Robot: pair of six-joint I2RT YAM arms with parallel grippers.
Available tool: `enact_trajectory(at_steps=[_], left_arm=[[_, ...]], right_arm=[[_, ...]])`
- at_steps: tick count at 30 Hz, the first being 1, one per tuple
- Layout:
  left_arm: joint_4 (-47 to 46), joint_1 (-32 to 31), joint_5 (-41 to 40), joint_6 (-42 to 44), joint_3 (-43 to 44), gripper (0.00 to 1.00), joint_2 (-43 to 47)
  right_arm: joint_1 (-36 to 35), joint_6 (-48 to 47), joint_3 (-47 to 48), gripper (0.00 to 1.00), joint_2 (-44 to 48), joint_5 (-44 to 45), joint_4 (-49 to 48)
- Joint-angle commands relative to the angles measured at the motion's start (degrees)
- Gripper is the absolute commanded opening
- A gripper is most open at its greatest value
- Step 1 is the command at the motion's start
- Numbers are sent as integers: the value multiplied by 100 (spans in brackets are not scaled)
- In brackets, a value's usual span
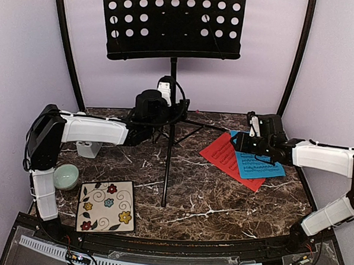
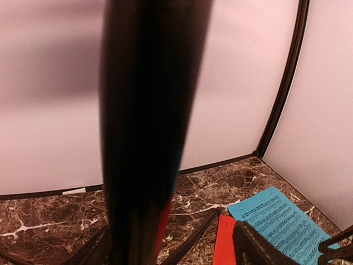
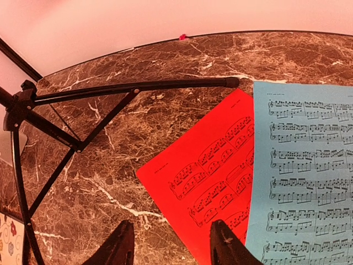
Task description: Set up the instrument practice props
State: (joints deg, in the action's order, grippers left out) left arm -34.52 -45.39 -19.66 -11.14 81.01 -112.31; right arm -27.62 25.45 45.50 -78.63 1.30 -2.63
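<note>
The black perforated music stand (image 1: 171, 25) stands upright on thin tripod legs (image 3: 132, 88) at mid table. My left gripper (image 1: 168, 101) sits at its pole (image 2: 146, 138), open. One finger (image 2: 251, 243) shows clear of the blurred pole. A red sheet (image 3: 209, 176) lies flat at the right, and a blue sheet (image 3: 303, 176) overlaps its right side. Above the blue sheet's far end hovers my right gripper (image 3: 171, 237), open and holding nothing. The whitish metronome (image 1: 88, 148) stands under my left arm, partly hidden.
A pale green bowl (image 1: 66, 176) and a floral tile (image 1: 106, 206) lie at the front left. Curved black frame bars (image 1: 67, 43) and pale walls close in the back and sides. The tripod legs spread across the marble table (image 1: 220, 206).
</note>
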Motion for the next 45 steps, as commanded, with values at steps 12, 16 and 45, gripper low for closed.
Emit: enact_trajectory(at_steps=[12, 16, 45], left_arm=[[670, 38, 871, -254, -1421, 87, 1801], [727, 16, 1221, -194, -1895, 87, 2076], [1454, -1606, 2497, 121, -1156, 82, 346]], right_arm=[[772, -188, 194, 65, -498, 55, 1186], [895, -93, 57, 65, -949, -481, 929], [-528, 2842, -1566, 73, 2435, 431, 1992]])
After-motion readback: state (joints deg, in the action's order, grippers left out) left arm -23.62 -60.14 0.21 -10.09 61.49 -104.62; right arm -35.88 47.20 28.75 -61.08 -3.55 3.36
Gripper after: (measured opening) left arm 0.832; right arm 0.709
